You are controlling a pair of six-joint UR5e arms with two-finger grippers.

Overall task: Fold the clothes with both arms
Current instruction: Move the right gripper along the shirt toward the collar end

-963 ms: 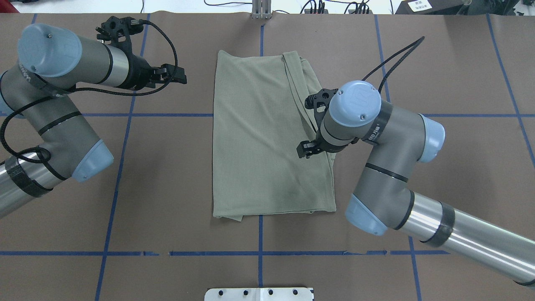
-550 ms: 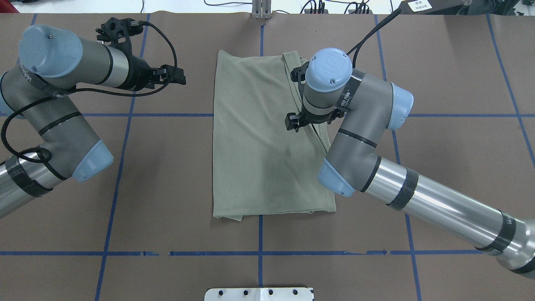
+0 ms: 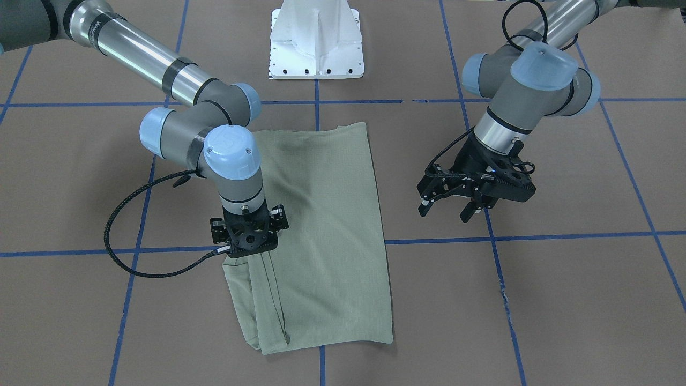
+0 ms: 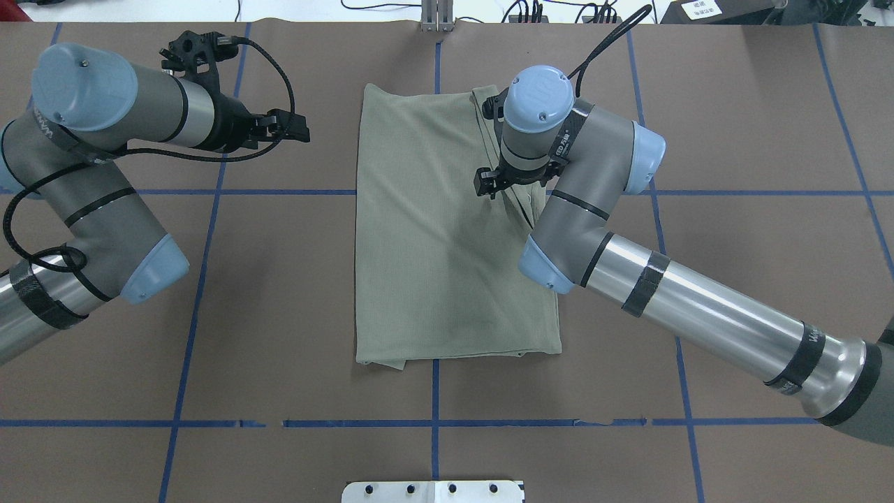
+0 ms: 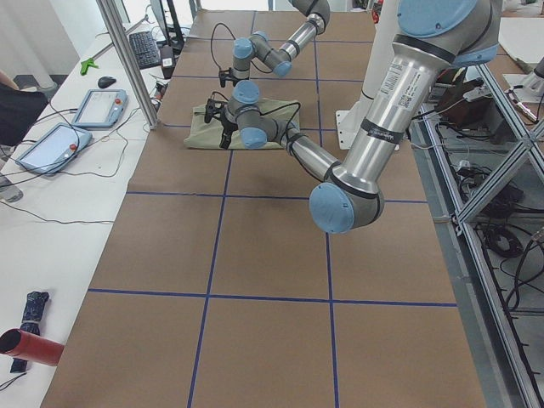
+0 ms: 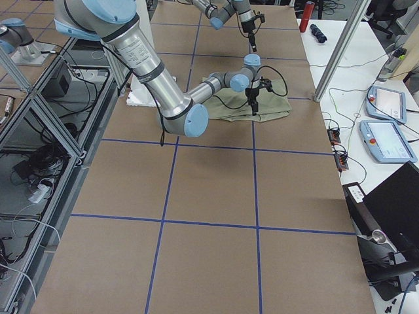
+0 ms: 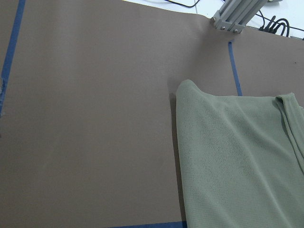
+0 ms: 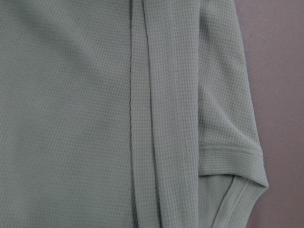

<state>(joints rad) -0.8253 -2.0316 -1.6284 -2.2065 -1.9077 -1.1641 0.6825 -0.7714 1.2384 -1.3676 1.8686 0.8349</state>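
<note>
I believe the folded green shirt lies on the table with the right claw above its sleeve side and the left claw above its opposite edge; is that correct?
Not quite: the left claw is over bare table beside the shirt, not above its edge, as the overhead exterior view shows. The right claw is indeed above the sleeve side.

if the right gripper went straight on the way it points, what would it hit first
The right gripper points down at the sage-green shirt, probably onto the folded strip near its edge. The remaining gap is unclear.
</note>
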